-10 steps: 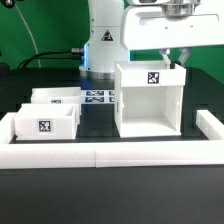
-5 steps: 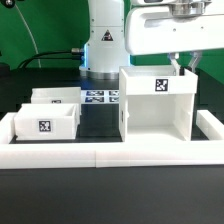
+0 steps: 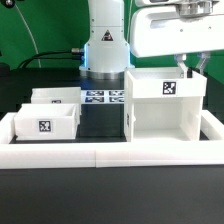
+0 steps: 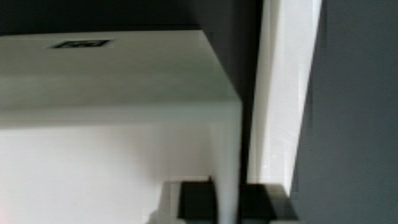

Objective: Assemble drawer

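The tall white drawer case point(image 3: 165, 105) stands on the black table at the exterior view's right, its open front facing the camera and a square tag on its top band. My gripper point(image 3: 186, 68) reaches down from above and is shut on the case's right side wall at its top edge. In the wrist view the thin white wall point(image 4: 244, 120) runs between my two dark fingers point(image 4: 192, 203), with the case's inside beside it. Two small white trays point(image 3: 45, 122) point(image 3: 60, 97) with tags sit at the exterior view's left, apart from the case.
A low white wall point(image 3: 110, 152) edges the table at the front and both sides. The marker board point(image 3: 103, 97) lies flat behind the trays, in front of the robot base point(image 3: 105, 45). The case's right side is close to the right rim point(image 3: 214, 125).
The case has slid toward the exterior view's right, held in my gripper, which moved with it. The two trays have not moved.
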Tool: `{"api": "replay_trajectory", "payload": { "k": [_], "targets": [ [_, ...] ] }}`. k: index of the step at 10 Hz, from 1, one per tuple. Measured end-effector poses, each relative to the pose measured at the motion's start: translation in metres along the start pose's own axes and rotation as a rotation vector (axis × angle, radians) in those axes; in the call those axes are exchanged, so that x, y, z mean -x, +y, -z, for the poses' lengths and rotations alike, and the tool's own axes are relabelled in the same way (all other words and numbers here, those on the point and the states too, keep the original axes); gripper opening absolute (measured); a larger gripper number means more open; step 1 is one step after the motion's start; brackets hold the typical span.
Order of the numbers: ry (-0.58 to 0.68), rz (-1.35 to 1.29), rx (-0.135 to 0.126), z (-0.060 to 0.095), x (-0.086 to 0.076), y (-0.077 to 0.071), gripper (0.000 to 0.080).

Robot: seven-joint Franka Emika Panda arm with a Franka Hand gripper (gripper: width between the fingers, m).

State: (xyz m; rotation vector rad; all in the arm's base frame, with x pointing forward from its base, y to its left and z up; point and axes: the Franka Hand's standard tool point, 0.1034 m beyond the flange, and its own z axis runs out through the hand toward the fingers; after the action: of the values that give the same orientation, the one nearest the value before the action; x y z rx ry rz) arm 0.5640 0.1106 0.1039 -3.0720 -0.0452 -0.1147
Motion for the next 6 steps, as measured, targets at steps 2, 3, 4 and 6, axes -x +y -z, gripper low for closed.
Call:
{"api": "replay_trajectory", "payload": {
  "k": [2, 3, 4, 6],
  "targets": [
    [0.000, -0.118, -0.009, 0.0005, -0.0004, -0.0022, 0.0038],
    [0.003, -0.172, -0.012, 0.0010, -0.0011, -0.0033, 0.0038],
    [0.007, -0.229, -0.019, 0.0016, -0.0020, -0.0044, 0.0038],
    [0.009, -0.340, -0.031, 0.0026, -0.0032, -0.0069, 0.0038]
  ]
}}
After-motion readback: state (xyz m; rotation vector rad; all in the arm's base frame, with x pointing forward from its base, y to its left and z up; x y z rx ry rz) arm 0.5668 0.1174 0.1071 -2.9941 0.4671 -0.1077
